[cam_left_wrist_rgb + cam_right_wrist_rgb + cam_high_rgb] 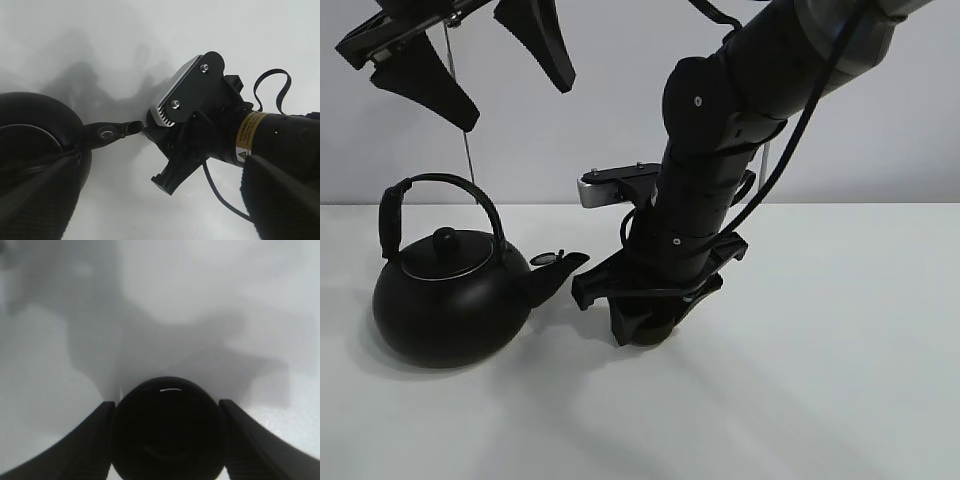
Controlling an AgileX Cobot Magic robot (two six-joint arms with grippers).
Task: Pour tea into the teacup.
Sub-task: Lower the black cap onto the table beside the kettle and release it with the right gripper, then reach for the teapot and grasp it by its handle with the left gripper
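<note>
Progress: pouring not begun, as I judge it. The kettle [450, 300] sits upright on the white table [840, 380], lid [447, 252] in place, arched handle [440, 185] standing up and held by nothing.

Left gripper [517, 105]: hangs high over the kettle, well clear of the handle, fingers spread wide with nothing between them. The steps left appear to be to bring it down, take the handle, lift and tip.

Right gripper [642, 328]: reaches down to table level just beside the spout [560, 265]. In the right wrist view its two fingers [95, 440] press against either side of the teacup [167, 430], so the cup is pinched and placed for pouring. From the high camera the cup is almost wholly hidden under the gripper, so I cannot tell whether it rests on the table or is held just above it. The left wrist view shows the spout mouth [132, 128] pointing at the right arm's wrist camera housing [185, 95], near it but not touching.

Containers:
- Kettle: closed, contents not visible.
- Teacup: small, round, glossy black, one glint on the rim. The inside reads as plain dark, and I cannot tell whether any tea is in it. With the kettle level, I judge it empty.
</note>
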